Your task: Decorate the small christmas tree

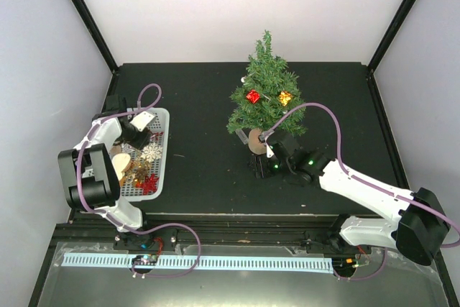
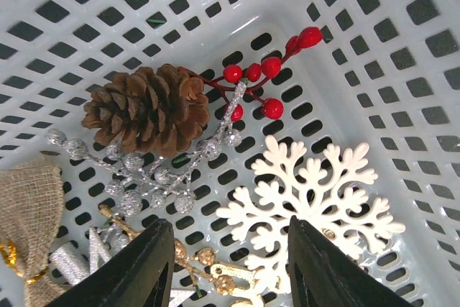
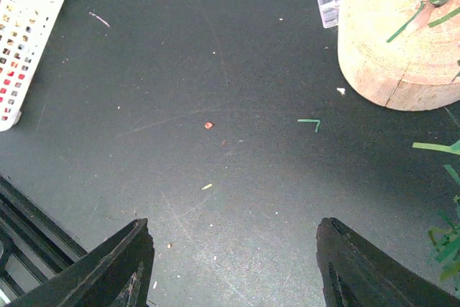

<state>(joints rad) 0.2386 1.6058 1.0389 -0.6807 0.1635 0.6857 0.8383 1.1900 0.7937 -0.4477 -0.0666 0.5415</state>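
small christmas tree [image 1: 264, 95] upright at 1 o'clock on table [image 1: 201, 177]; right gripper [image 3: 233, 264] wide, empty, at 6 o'clock of stump [image 3: 402, 41]; left gripper [image 2: 230, 271] half-spread, empty, above white snowflake [image 2: 309, 199] in basket [image 2: 402, 70].

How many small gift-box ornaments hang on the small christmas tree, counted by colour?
red gift-box ornament: 1
gold gift-box ornament: 1
Total on the small christmas tree: 2
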